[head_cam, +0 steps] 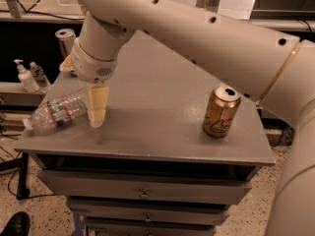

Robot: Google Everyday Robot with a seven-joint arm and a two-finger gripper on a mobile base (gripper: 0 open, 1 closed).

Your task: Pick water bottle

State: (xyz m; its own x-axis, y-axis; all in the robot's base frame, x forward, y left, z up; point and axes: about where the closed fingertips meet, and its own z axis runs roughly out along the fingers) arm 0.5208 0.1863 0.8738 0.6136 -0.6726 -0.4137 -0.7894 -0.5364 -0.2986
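The water bottle (58, 110) lies on its side at the table's left edge. It is clear and ribbed, with a red, white and green label band, and its white cap points left past the edge. My gripper (95, 113) hangs from the big white arm and points down at a slant. It is at the bottle's base end, right up against it and low over the table top. The arm's wrist hides the top of the gripper.
A gold can (221, 112) stands upright at the right of the grey table (162, 132). A silver and blue can (64, 41) stands at the back left corner. A white pump dispenser (22, 76) and a tiny clear bottle (38, 73) sit on a shelf further left. Drawers are below.
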